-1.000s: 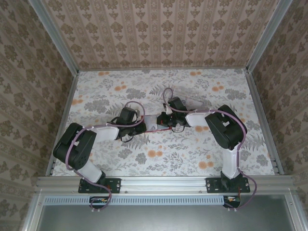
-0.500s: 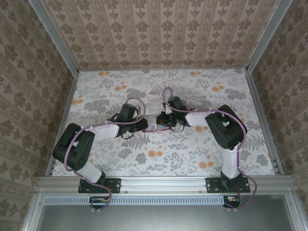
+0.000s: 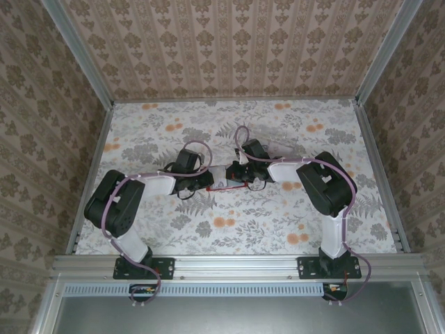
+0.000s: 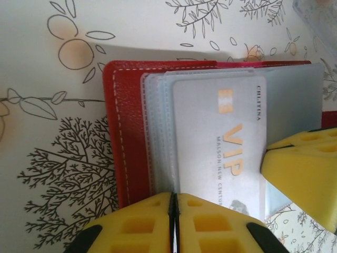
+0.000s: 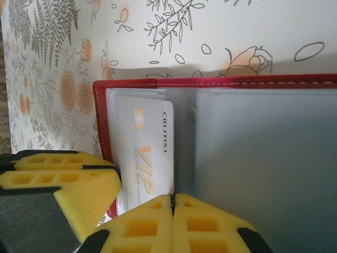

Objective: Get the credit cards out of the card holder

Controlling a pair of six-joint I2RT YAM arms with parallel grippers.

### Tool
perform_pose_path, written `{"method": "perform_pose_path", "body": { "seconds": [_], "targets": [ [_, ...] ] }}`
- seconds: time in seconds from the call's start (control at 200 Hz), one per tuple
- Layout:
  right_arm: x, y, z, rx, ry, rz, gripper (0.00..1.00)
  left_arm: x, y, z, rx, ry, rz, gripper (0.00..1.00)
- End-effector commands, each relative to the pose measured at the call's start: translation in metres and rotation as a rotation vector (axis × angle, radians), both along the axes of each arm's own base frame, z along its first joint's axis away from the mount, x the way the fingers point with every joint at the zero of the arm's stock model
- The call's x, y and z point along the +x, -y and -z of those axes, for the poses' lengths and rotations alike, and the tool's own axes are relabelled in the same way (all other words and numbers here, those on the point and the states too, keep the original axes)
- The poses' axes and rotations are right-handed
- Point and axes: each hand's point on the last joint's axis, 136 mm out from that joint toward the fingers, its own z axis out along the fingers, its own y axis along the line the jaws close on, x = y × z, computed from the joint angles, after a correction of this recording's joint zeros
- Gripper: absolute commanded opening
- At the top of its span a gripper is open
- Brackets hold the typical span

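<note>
Credit card (image 4: 221, 153) (pale, gold VIP lettering) tucked among the clear sleeves of the card holder (image 4: 126, 142), spread open and flat mid-table (image 3: 278, 229) between both arms. Long axis near-to-far, judged from both wrist views; near short end right at tips of left pincer (image 4: 174, 197). Left pincer pressed together; card edge nipped or not: cannot tell. Right pincer (image 5: 172, 199) also pressed together, gripping the card's right long edge. Left arm nearer. Likely pull: to the right, across the long axis.
</note>
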Motion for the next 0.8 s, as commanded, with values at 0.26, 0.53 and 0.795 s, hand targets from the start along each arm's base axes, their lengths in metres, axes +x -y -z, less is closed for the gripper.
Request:
{"method": "perform_pose_path", "body": {
  "seconds": [0.26,0.53,0.795],
  "targets": [
    [0.0,0.02,0.009,-0.041,-0.029,0.006,0.0,-0.01,-0.022,0.022,0.068,-0.08,-0.053,0.08],
    [0.001,0.023,0.007,-0.035,-0.026,0.01,0.0,-0.009,-0.019,0.02,0.055,-0.078,-0.046,0.08],
    [0.002,0.007,0.001,0.037,-0.02,-0.013,0.26,-0.01,-0.015,0.019,0.048,-0.074,-0.033,0.08]
  ]
}}
